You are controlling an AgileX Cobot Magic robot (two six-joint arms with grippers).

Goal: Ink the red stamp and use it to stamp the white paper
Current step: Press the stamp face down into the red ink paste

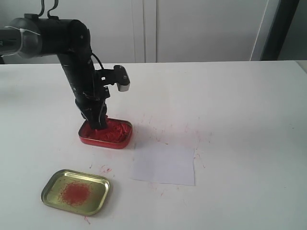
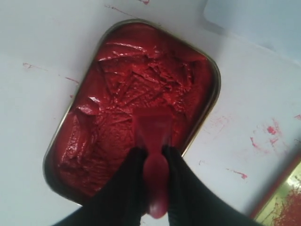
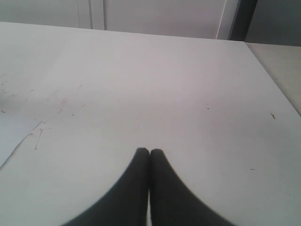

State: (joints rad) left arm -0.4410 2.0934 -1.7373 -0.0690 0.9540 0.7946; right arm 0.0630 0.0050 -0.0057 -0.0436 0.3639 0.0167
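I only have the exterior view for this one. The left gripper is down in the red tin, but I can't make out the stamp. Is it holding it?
Observer: Yes. In the left wrist view the left gripper is shut on the red stamp, whose face appears pressed into the ink paste.
Operator: And the right arm? It's outside my view.
Observer: The right wrist view shows the right gripper shut with nothing between its fingers, above bare table.
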